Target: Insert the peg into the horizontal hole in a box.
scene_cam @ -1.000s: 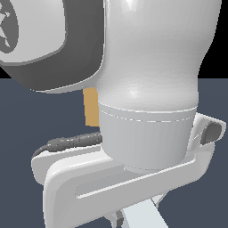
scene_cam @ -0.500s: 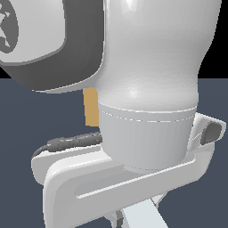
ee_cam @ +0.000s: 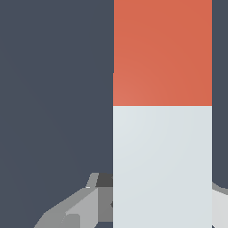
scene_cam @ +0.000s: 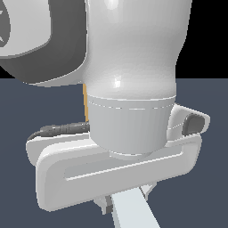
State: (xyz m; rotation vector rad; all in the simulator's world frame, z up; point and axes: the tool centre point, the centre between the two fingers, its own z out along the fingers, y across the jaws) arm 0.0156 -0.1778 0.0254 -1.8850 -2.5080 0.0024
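The peg fills much of the wrist view, with its red end (ee_cam: 162, 51) and its pale grey-white part (ee_cam: 162, 164). My gripper (ee_cam: 156, 207) is shut on the pale part, with a grey finger (ee_cam: 82, 207) on each side. In the exterior view my arm blocks most of the scene. Only the pale bar of the peg (scene_cam: 133, 211) shows below the hand, between the fingers of the gripper (scene_cam: 127, 200). A thin tan sliver of the box (scene_cam: 84, 107) shows behind the wrist. The hole is hidden.
The large white arm link and wrist (scene_cam: 129, 80) fill the exterior view. A dark grey-blue floor (scene_cam: 209, 187) lies around it and behind the peg in the wrist view (ee_cam: 53, 89).
The arm has shifted toward the exterior view's left and a little up. It now covers more of the tan box, so only a thinner sliver shows.
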